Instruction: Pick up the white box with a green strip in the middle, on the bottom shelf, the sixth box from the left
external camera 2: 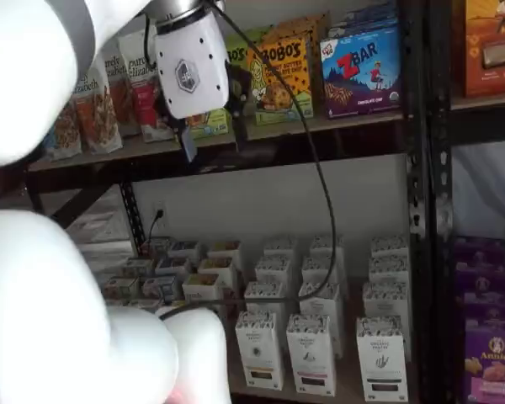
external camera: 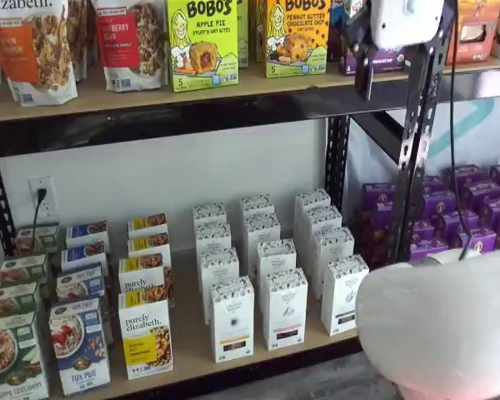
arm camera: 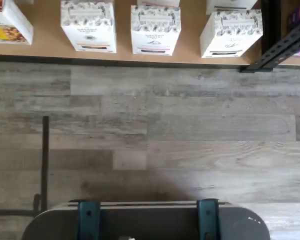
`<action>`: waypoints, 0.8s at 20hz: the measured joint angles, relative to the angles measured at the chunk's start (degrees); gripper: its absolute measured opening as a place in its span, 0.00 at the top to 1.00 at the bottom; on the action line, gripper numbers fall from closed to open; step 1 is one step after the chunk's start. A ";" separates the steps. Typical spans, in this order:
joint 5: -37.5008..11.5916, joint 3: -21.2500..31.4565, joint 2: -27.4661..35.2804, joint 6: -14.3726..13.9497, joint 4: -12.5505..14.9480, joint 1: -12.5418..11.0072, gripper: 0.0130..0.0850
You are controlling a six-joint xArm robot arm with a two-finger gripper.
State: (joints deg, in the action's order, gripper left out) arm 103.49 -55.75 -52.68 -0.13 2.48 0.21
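Note:
The white box [external camera: 343, 296] is the rightmost of three white cartons in the front row of the bottom shelf [external camera: 233, 367], upright with a speckled top. It also shows in a shelf view [external camera 2: 383, 358] and in the wrist view [arm camera: 231, 32]. My gripper [external camera 2: 212, 126] hangs high in front of the upper shelf, far above the box and touching nothing. Its white body and two black fingers show with a gap between them, and it is empty. It also shows in a shelf view [external camera: 393, 71], up and to the right of the box.
Two similar white cartons [external camera: 232, 321] [external camera: 285, 308] stand left of the white box, with more rows behind. Granola boxes [external camera: 146, 337] fill the shelf's left end. A black rack upright [external camera: 417, 142] and purple boxes [external camera: 467, 208] stand to the right. The white arm [external camera: 442, 329] blocks the lower right.

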 joint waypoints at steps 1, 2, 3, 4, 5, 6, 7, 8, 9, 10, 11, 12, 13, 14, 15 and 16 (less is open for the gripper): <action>-0.88 1.16 -0.20 0.54 0.12 -0.56 0.00; -1.87 2.46 -0.41 1.44 -0.27 -1.63 0.00; -2.88 3.75 -0.63 2.31 -0.68 -2.66 0.00; -3.88 4.96 -0.86 3.04 -1.06 -3.50 0.00; -4.95 6.28 -1.10 3.73 -1.40 -4.29 0.00; -5.97 7.56 -1.32 4.21 -1.53 -4.79 0.00; -7.66 9.42 -1.74 4.82 -1.76 -5.46 0.00; -9.29 11.22 -2.12 5.54 -2.33 -6.31 0.00; -10.73 12.80 -2.38 6.00 -2.54 -6.78 0.00; -12.30 14.40 -2.58 6.41 -2.70 -7.20 0.00; -13.69 15.86 -2.68 6.79 -2.93 -7.59 0.00; -15.55 17.62 -2.93 6.96 -2.87 -7.75 0.00; -17.70 19.48 -3.33 7.28 -3.07 -8.07 0.00; -19.63 21.17 -3.50 7.96 -3.88 -8.70 0.00; -20.92 22.39 -3.29 8.21 -4.12 -8.92 0.00; -22.57 23.87 -2.88 8.25 -4.01 -8.91 0.00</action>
State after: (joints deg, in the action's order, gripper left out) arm 80.92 -31.88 -55.56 8.12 -1.53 -8.71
